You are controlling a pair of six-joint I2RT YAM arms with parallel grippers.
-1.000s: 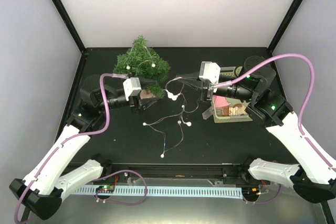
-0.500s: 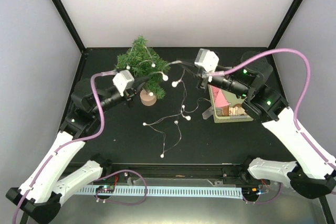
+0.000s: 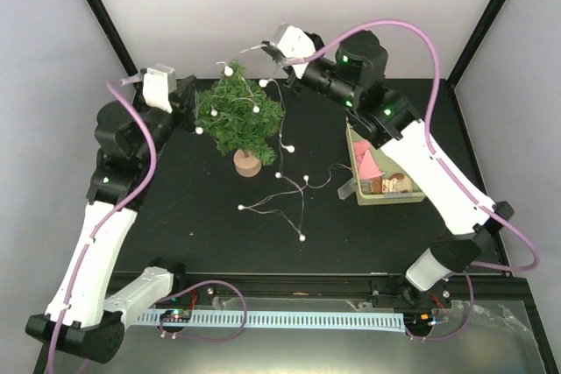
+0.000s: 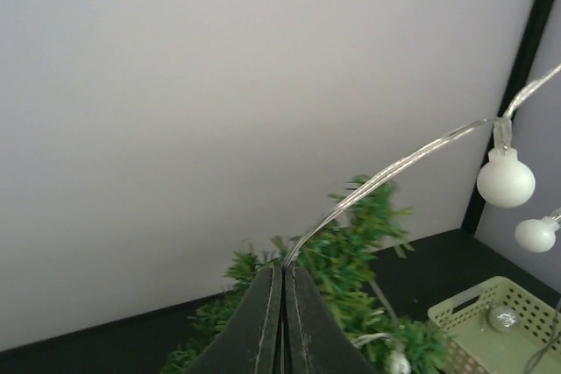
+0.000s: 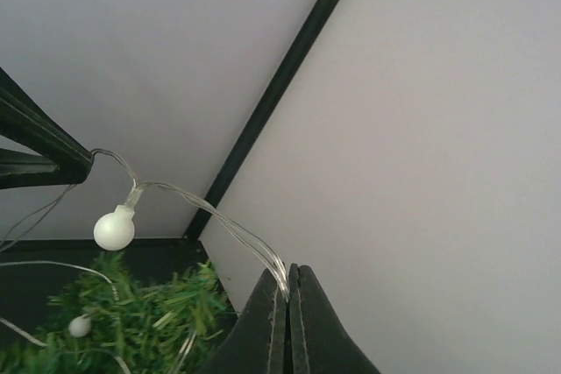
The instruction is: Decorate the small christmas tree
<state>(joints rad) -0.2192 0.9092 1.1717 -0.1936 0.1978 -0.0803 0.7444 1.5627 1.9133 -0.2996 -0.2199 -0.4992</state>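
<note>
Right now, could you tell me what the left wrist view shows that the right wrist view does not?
Only the left wrist view shows the basket, at its lower right. Only the right wrist view shows the right gripper, shut on the light string. Both show the tree, the string and its white bulbs.

The left gripper (image 4: 282,267) is black; beyond it, the small christmas tree (image 4: 351,251) is dark green, the light string (image 4: 506,178) clear with white bulbs, the basket (image 4: 460,330) rightward pale green lattice.
</note>
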